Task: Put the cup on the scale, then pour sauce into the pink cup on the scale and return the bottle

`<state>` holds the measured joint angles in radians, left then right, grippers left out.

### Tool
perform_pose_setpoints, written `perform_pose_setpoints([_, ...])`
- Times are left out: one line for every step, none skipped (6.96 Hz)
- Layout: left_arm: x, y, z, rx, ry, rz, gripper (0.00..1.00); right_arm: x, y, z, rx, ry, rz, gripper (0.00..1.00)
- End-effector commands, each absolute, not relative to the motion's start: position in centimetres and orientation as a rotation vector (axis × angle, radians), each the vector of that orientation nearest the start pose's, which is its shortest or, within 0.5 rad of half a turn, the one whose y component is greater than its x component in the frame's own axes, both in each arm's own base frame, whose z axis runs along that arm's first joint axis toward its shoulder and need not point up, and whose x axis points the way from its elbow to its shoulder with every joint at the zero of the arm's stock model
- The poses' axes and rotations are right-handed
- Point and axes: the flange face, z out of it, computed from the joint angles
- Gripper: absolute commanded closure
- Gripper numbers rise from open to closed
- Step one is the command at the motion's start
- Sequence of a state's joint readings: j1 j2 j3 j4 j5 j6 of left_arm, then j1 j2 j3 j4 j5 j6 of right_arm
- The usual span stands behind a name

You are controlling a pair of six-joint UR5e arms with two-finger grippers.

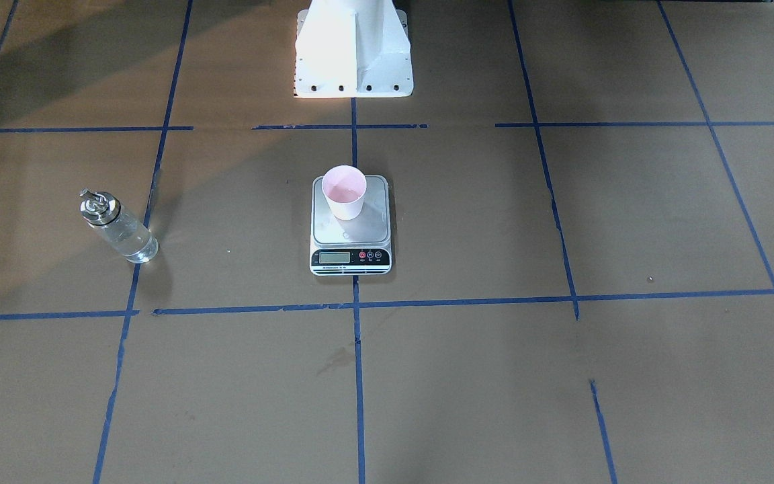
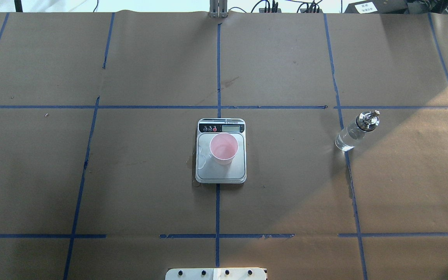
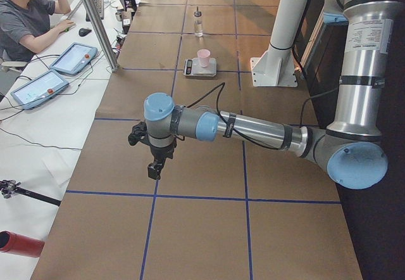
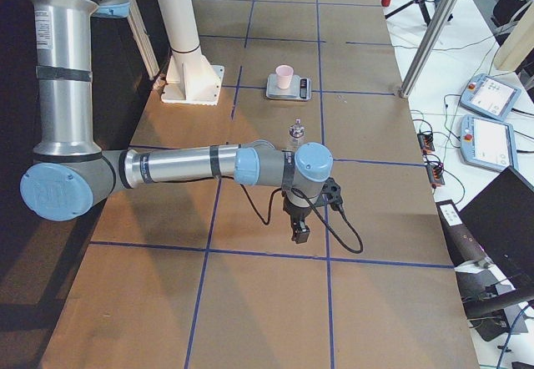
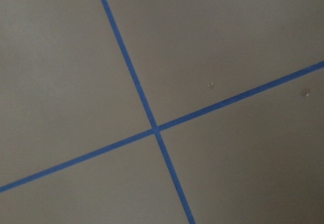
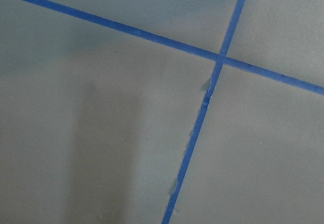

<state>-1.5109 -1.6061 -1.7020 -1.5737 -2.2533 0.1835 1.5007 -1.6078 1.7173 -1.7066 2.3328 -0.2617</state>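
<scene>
Cup sits on the scale, bottle stands well apart.
Its glass is slippery (it can break), so grab its middle. Left claw and right claw hang far off; open or closed, I cannot tell.

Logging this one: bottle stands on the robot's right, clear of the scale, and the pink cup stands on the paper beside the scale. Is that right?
Not quite. The cup stands on the platform of the scale, not beside it on the paper, as the overhead view shows. The rest holds: the bottle stands on the robot's right, clear of the scale.
</scene>
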Motion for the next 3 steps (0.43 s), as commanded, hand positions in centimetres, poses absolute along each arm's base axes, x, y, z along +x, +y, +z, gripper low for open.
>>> perform_pose_setpoints([-4.2, -51.8, 61.8, 0.174, 0.669, 0.277, 0.00, 3.3, -47.9, 63.8, 0.081, -0.758, -0.254, 0.00])
perform_pose_setpoints([-4.5, -51.7, 62.1, 0.178, 0.674, 0.273, 0.00, 3.3, -47.9, 63.9, 0.086, -0.758, -0.250, 0.00])
perform_pose_setpoints([-7.1, -51.3, 62.6, 0.183, 0.673, 0.222, 0.00, 3.3, -47.9, 63.9, 0.082, -0.758, -0.244, 0.00])
